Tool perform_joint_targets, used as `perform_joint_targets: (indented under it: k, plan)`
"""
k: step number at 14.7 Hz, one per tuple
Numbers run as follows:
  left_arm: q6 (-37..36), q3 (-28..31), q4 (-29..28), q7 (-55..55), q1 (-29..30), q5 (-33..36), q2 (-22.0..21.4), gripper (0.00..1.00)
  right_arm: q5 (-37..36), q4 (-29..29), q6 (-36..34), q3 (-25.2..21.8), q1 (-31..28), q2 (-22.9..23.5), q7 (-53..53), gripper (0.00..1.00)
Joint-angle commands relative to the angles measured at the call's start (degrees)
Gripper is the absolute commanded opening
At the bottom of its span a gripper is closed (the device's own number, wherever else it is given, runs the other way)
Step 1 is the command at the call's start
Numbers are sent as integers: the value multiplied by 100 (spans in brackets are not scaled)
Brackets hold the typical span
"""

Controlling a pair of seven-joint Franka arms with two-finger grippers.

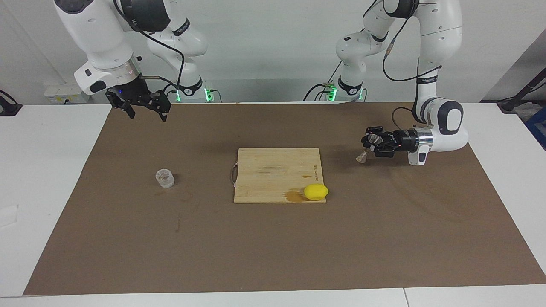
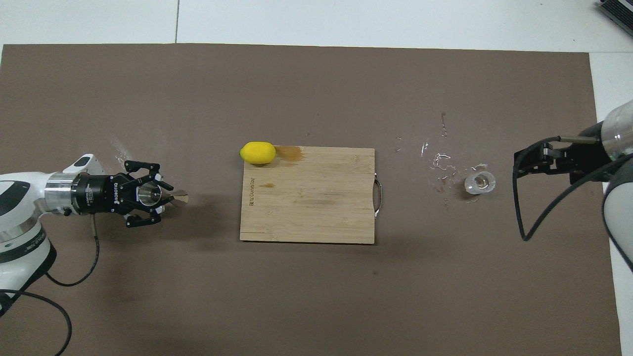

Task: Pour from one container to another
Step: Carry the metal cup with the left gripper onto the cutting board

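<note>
Metal jigger (image 1: 362, 156) hangs tilted in the left gripper (image 1: 372, 145), whose fingers are clamped on it, raised over the brown mat (image 1: 273, 238) between the wooden board (image 1: 273, 172) and the left arm's end of the table. Toward the right arm's end, the glass cup (image 1: 164, 178) stands upright on the mat. Over the mat's right side hangs the right gripper (image 1: 144, 110), spread wide and holding nothing. A lemon (image 1: 316, 192) rests on the board's corner.

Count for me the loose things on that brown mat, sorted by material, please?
Clear glass: 1, the short frosted cup
Silver metal: 1, the hourglass jigger, held up in the left claw
Wood: 1, the chopping board
Yellow fruit: 1, the lemon
Total: 4
</note>
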Motion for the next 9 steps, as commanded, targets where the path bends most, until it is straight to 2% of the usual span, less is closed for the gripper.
perform_joint_targets:
  k: [1, 9]
  plan:
    - [478, 82, -476, -22, -548, -487, -403, 19, 149, -23, -1, 35, -88, -49, -95, 100]
    - [1656, 55, -548, -92, -1893, -1577, -527, 17, 149, -23, -1, 35, -88, -49, -86, 100]
